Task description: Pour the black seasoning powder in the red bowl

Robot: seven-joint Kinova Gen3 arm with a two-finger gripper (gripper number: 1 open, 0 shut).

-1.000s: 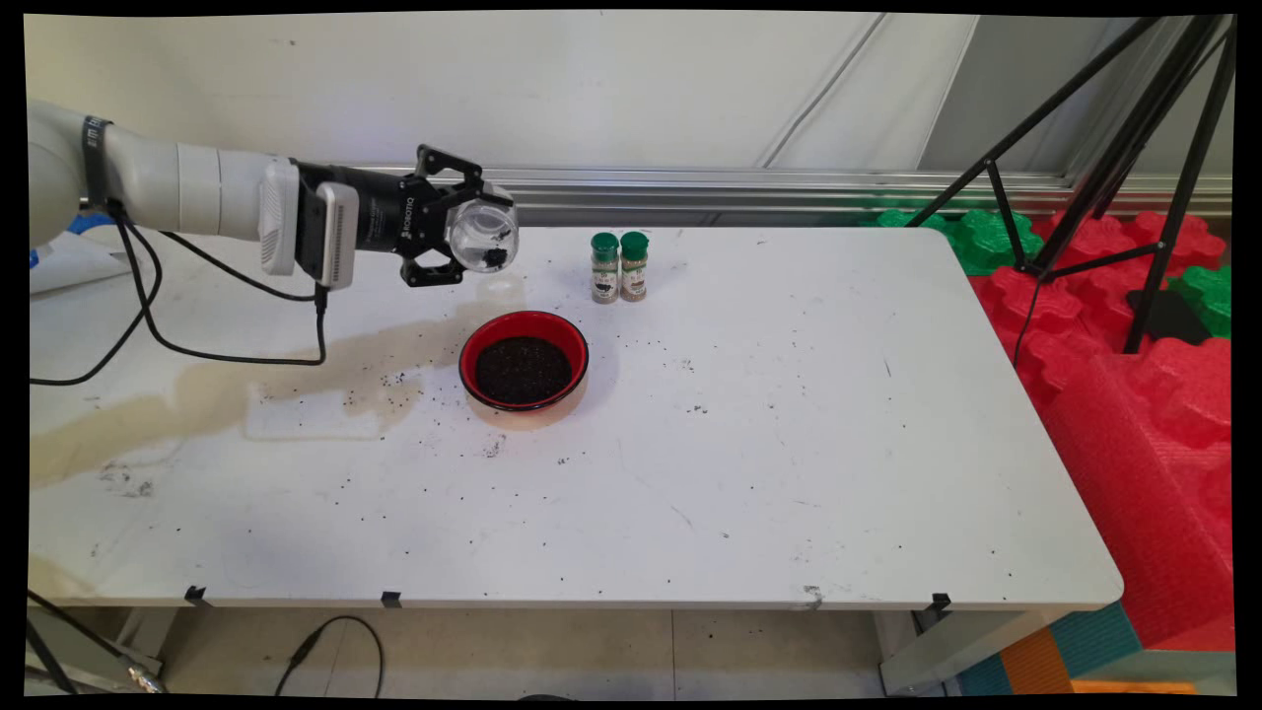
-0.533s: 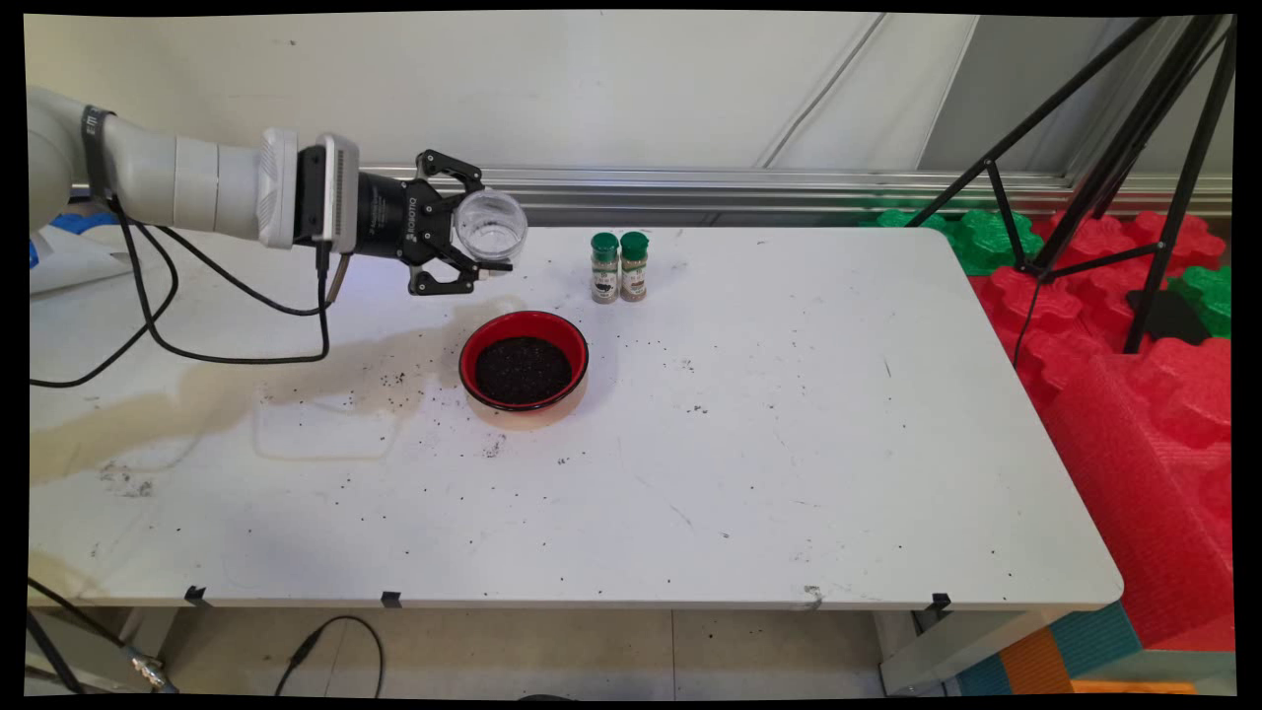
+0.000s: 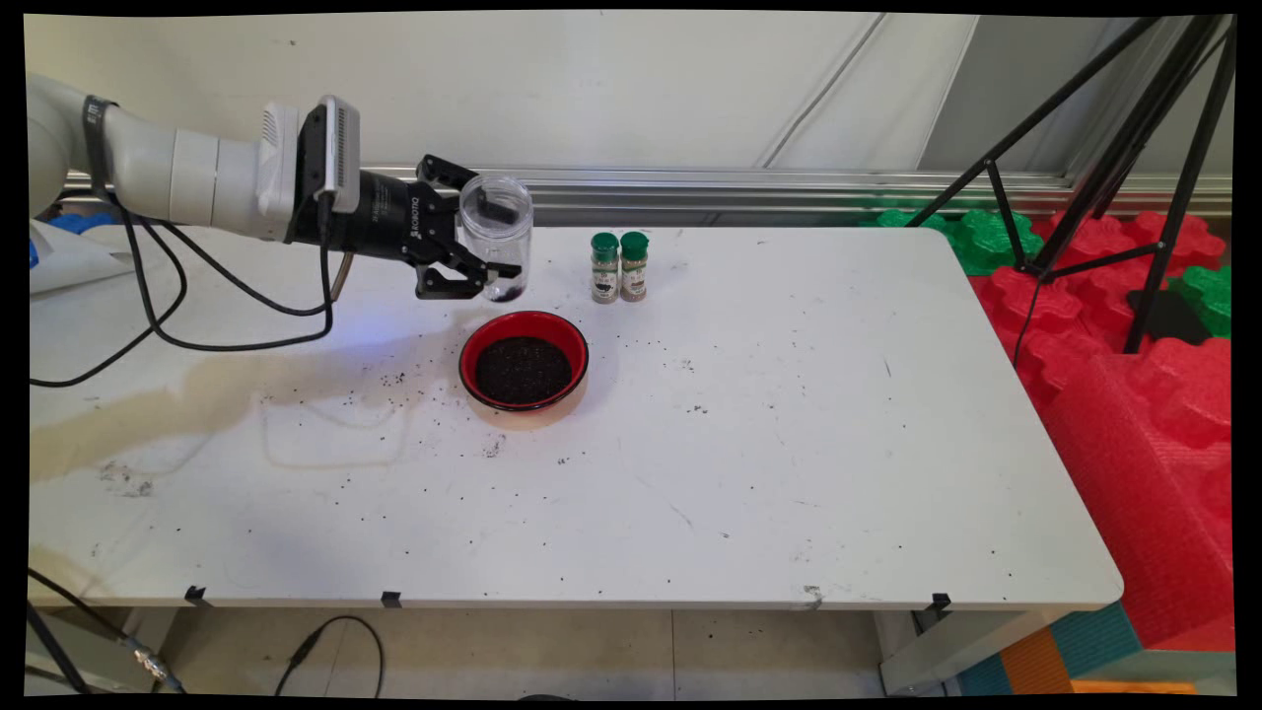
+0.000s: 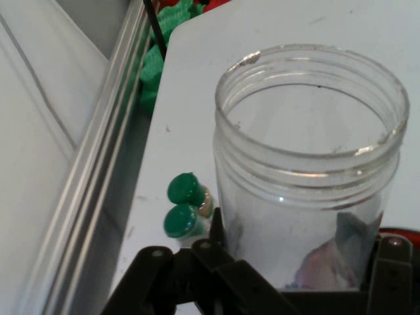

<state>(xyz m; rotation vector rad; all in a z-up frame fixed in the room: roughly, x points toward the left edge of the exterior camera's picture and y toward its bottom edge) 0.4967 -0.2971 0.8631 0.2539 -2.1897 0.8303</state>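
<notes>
bowl: a red bowl [image 3: 524, 370] of dark granules stands nearest on the white table [image 3: 789, 444], specks scattered around it.
gripper: the gripper [image 3: 480, 244], above the bowl's far left, has its fingers clamped on a clear jar [image 3: 496, 235], held upright, open-mouthed.
beyond: two green-capped spice bottles [image 3: 618, 266] touch, right of the jar.

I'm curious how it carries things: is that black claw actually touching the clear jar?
Touching. In the main view the gripper clamps the clear jar from both sides, holding it above the table.
</notes>
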